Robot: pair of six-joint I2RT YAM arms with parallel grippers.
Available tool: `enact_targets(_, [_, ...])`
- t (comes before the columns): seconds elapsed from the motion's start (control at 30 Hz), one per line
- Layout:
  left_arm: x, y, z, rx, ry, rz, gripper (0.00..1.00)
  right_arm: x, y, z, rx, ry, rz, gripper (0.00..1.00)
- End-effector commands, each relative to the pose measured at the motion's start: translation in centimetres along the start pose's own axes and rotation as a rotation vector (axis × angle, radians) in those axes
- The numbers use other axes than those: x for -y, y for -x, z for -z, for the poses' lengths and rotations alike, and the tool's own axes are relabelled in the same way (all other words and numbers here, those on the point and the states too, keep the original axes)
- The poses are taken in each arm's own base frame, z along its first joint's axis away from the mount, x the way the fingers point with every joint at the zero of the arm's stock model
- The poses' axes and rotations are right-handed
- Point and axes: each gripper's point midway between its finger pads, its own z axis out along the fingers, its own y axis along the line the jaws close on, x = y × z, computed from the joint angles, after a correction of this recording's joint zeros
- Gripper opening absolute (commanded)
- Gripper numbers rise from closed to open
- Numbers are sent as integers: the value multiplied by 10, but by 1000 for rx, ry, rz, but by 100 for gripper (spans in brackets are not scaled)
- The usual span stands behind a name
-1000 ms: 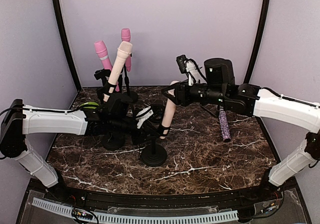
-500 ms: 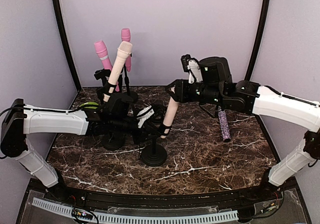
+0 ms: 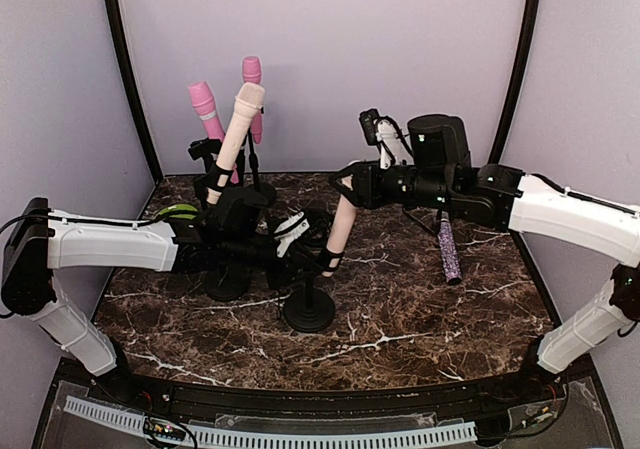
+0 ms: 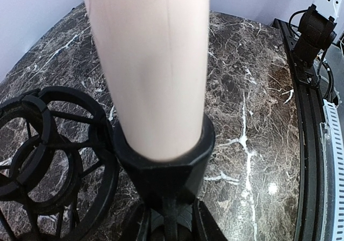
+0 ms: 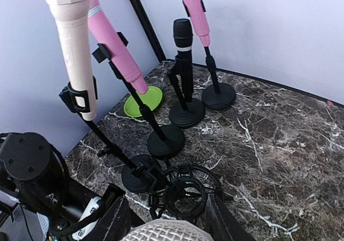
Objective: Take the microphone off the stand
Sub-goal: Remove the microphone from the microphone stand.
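Observation:
A beige microphone (image 3: 340, 224) stands tilted in the black clip (image 3: 327, 261) of a stand with a round base (image 3: 307, 311) at the table's middle. My left gripper (image 3: 303, 252) is shut on the stand's stem just under the clip. In the left wrist view the microphone body (image 4: 148, 64) fills the top, the clip (image 4: 161, 163) holds it, and my fingers close on the stem (image 4: 167, 225). My right gripper (image 3: 350, 182) is shut on the microphone's head. In the right wrist view the mesh head (image 5: 164, 233) sits between the fingers.
Behind the left arm stand a second beige microphone (image 3: 240, 129) and two pink ones (image 3: 205, 109) (image 3: 251, 81) on stands. A black shock mount (image 5: 185, 190), a black microphone (image 5: 183, 42) and a green disc (image 5: 142, 100) are nearby. A purple glitter microphone (image 3: 449, 251) lies at the right.
My right gripper has barely moved, and the microphone's tilt looks about the same. The microphone stays in the clip. The left arm has not moved.

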Motion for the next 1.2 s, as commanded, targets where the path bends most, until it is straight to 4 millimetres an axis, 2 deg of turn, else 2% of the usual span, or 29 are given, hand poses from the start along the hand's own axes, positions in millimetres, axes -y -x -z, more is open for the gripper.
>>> enact_targets(0.0, [7, -21, -8, -75, -27, -21, 0, -68, 57, 37, 194, 345, 66, 32])
enact_targets(0.17, [9, -21, -8, -75, -29, -22, 0, -84, 62, 56, 235, 479, 99, 32])
enact_targets(0.37, [9, -22, -9, -77, -32, -23, 0, -84, 68, 68, 262, 526, 94, 32])
enact_targets(0.57, [8, -25, -11, -88, -22, -28, 0, -56, 74, 55, 246, 352, 28, 32])
enact_targets(0.83, [8, -27, -12, -99, -9, -36, 0, 6, 65, 38, 201, 3, -121, 32])
enact_targets(1.03, [9, -28, -13, -105, -7, -40, 0, 11, 70, 42, 221, -31, -135, 33])
enact_targets(1.17, [9, -31, -15, -114, -9, -40, 0, 5, 72, 45, 227, 0, -110, 33])
